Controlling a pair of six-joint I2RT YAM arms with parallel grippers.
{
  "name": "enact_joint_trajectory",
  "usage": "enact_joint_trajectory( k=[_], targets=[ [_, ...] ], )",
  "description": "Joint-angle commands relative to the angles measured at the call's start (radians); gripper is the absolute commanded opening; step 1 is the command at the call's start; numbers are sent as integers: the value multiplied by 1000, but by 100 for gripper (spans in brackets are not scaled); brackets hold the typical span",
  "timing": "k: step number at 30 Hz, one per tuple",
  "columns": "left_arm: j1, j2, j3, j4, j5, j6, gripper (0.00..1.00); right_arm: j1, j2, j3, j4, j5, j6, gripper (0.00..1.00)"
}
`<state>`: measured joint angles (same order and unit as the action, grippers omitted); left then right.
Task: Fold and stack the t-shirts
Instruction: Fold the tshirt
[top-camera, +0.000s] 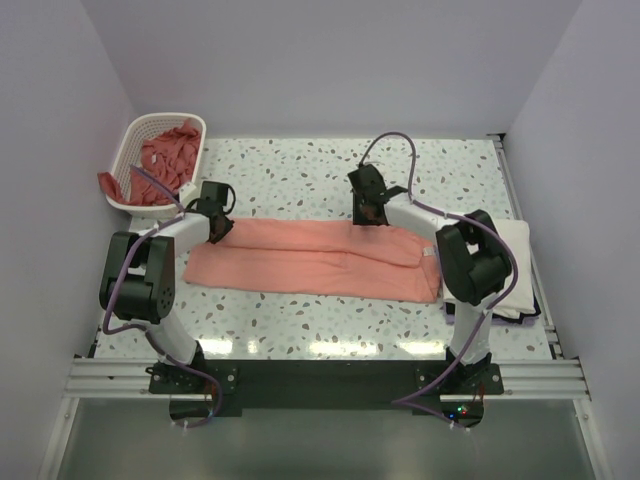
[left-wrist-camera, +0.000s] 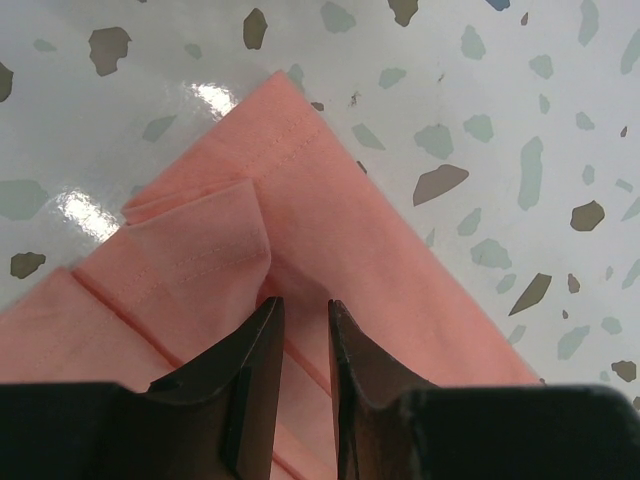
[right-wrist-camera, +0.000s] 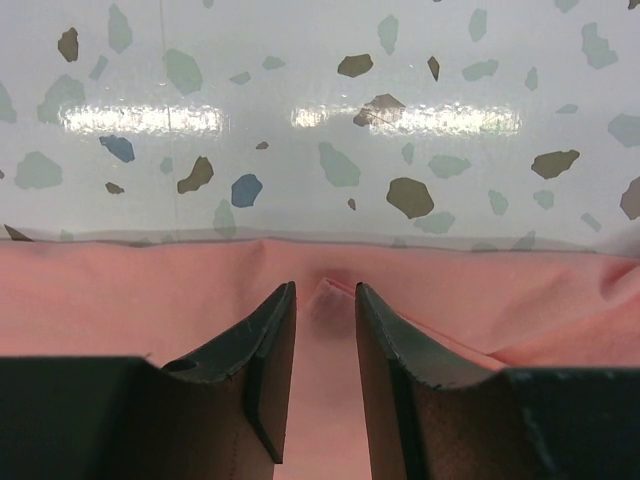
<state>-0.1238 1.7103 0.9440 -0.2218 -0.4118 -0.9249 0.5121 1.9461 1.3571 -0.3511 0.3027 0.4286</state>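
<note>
A salmon-pink t-shirt lies folded into a long band across the middle of the table. My left gripper is down on its far left corner, where a sleeve flap is folded over. In the left wrist view the left gripper has its jaws a narrow gap apart, and the pink t-shirt lies flat between them. My right gripper is at the band's far edge, near the middle. There the right gripper stands open, a small raised pucker of the pink t-shirt just ahead of its tips.
A white lattice basket at the back left holds more pink t-shirts, one hanging over its rim. A folded white t-shirt lies at the right edge, partly under the right arm. Speckled table stretches behind the band.
</note>
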Motion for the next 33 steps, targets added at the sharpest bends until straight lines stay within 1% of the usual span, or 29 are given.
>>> enact_joint_trajectory(
  k=[1, 11, 12, 13, 16, 17, 20, 26, 33],
  targets=[
    [10, -29, -7, 38, -5, -11, 29, 5, 28, 42, -14, 42, -4, 34],
    [16, -29, -22, 44, 2, -17, 29, 12, 45, 48, -29, 50, -8, 33],
    [16, -32, -27, 45, 4, -17, 29, 14, 43, 42, -26, 58, -7, 31],
    [18, -37, -30, 47, 5, -17, 29, 14, 31, 39, -26, 58, -5, 27],
    [18, -43, -34, 52, 8, -17, 29, 16, 13, 24, -25, 65, 2, 19],
    [18, -43, -34, 52, 10, -17, 29, 16, -4, 17, -25, 65, 5, 14],
    [18, -51, -37, 53, 10, -19, 29, 17, -39, 1, -22, 65, 9, 9],
    [26, -64, -59, 62, 16, -20, 29, 17, -120, -58, -23, 59, 18, 5],
    [46, -104, -102, 81, 33, -25, 28, 19, -208, -125, -28, 47, 27, 5]
  ],
)
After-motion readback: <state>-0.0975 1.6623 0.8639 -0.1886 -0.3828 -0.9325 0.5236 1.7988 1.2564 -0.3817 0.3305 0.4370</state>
